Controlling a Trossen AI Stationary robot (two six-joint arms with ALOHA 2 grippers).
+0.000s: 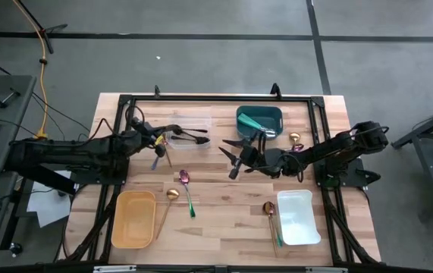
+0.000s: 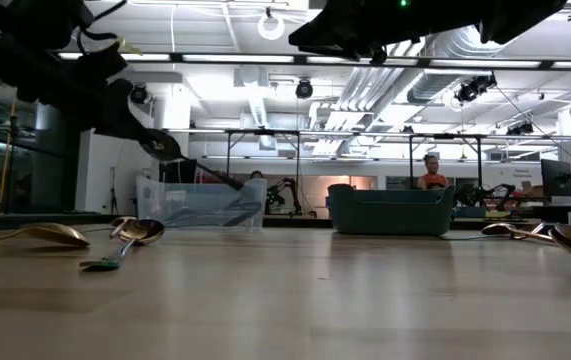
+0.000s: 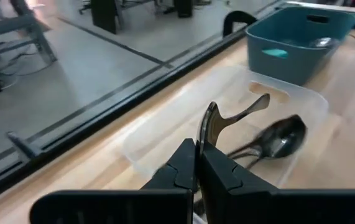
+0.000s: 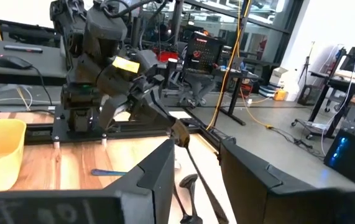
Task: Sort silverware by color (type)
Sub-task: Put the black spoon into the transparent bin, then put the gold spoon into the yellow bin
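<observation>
While the left pincer (image 3: 197,163) clamps a dark black utensil (image 3: 209,127) above the clear container (image 1: 189,130) at upper centre-left of the high view, another black spoon (image 3: 275,140) lies inside it. Right of centre, the right pincer (image 1: 233,154) hangs partly parted with nothing between its fingers. Gold and pink spoons lie scattered on the surface (image 1: 216,220).
</observation>
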